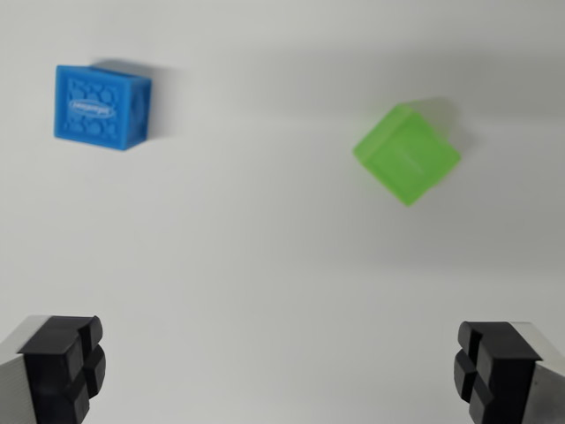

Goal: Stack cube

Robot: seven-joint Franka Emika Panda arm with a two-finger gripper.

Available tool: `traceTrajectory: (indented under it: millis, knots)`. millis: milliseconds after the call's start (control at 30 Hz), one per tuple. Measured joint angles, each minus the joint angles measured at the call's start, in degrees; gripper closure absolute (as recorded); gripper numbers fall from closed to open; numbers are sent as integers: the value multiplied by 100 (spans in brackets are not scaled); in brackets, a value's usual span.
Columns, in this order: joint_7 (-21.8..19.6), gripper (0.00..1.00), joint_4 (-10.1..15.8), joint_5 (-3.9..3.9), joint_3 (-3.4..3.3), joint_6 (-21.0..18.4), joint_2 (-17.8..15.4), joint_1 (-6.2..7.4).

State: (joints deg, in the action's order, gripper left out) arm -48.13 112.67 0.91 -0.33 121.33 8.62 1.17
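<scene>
Gripper (279, 375): released, jaws set wide apart and holding nothing; you see only bare surface in the gap between them, at the near edge of your wrist view.
Left fingertip (64, 362): black, blocky pad on a pale grey finger, low in the wrist view's left corner, touching neither cube.
Blue cube (103, 108): far left in your view, resting flat on the surface, one face turned toward you with raised round studs and a small embossed label across its middle; the lettering is too blurred for you to read. A soft shadow falls behind it and to its right.
White table (265, 265): plain, pale and matte, filling the whole frame under both cubes and the gripper.
Green cube (407, 155): far right of centre, well apart from the blue cube, turned so one corner points toward you; translucent lime in colour, slightly out of focus, with a faint shadow on its far right side. It sits on the surface, not stacked on anything.
Right fingertip (491, 367): matching black pad on a grey finger, low in the wrist view's right corner, nearer you than the green cube and clear of it.
</scene>
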Motion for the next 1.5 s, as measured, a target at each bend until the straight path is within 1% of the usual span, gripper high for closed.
traceTrajectory:
  millis: [467,867,1233,1500]
  knots:
    - [-296,0,37,-6,30,281,244,159]
    - [-643,0,42,-17,55,588,556,354]
    - [-1024,0,-19,-35,62,912,950,583]
    - [-1314,0,-129,-44,63,1134,1284,763]
